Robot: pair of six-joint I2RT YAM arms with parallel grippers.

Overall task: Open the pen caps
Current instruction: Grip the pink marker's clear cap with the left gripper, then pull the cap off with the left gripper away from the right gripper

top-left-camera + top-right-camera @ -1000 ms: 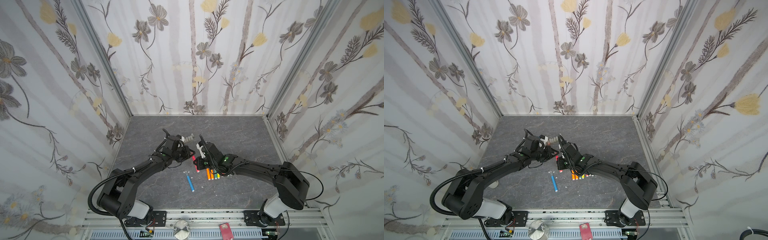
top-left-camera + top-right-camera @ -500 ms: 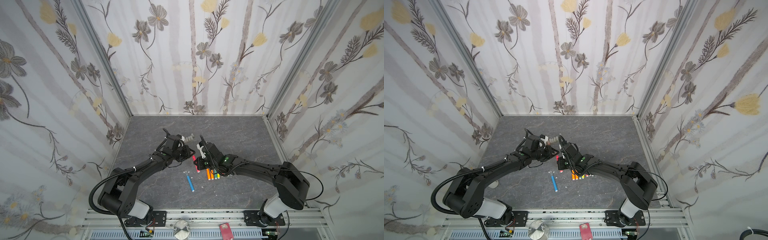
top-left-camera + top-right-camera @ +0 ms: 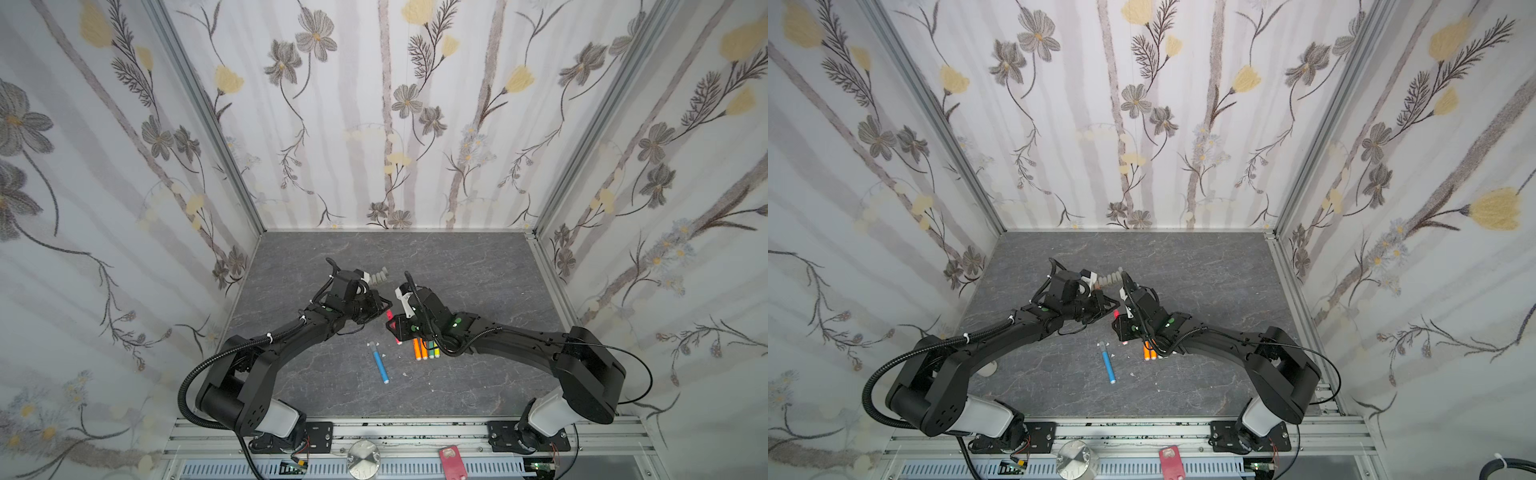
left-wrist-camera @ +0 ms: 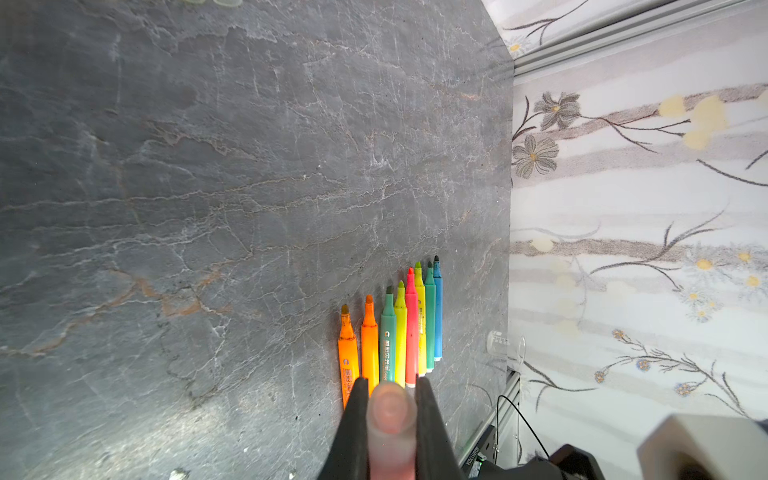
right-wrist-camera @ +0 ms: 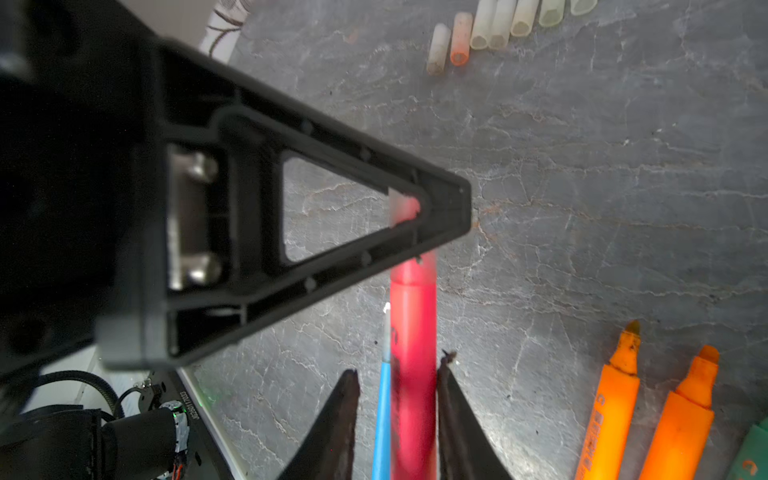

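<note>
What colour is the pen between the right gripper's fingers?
Pinkish red. The pen shows best in the right wrist view, its cap pinched by the left gripper.

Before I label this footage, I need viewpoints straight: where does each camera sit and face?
Both top views: high above the arm bases, looking down on the grey table; left arm and right arm show whole.
Left wrist: behind the left fingers, facing the row of uncapped pens; the fingers pinch a pen cap.
Right wrist: behind the right fingers, facing the pink pen between them and the left fingers beyond.
Shared: both wrist views show the two orange pens.
</note>
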